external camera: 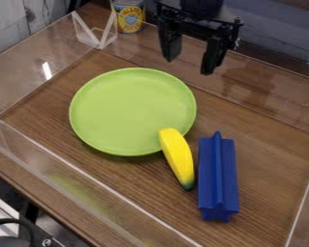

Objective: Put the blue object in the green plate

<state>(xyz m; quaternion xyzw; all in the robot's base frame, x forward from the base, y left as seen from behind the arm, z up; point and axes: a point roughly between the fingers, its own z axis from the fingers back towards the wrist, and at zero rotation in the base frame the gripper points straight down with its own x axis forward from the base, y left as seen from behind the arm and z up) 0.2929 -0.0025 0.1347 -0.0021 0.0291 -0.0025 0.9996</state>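
Observation:
The blue object (pixel 218 175) is a long deep-blue block with a raised ridge, lying on the wooden table at the lower right. The green plate (pixel 131 111) is a large round lime-green dish left of centre with nothing in it. A yellow banana-shaped object (pixel 178 156) lies between them, its top end overlapping the plate's rim. My gripper (pixel 193 51) hangs at the top of the view, well above and beyond the block, pointing down, open, with nothing between its black fingers (pixel 212 58).
Clear plastic walls (pixel 28 145) fence the table on the left and front. A yellow-labelled container (pixel 128 16) and a clear triangular stand (pixel 97 31) sit at the back left.

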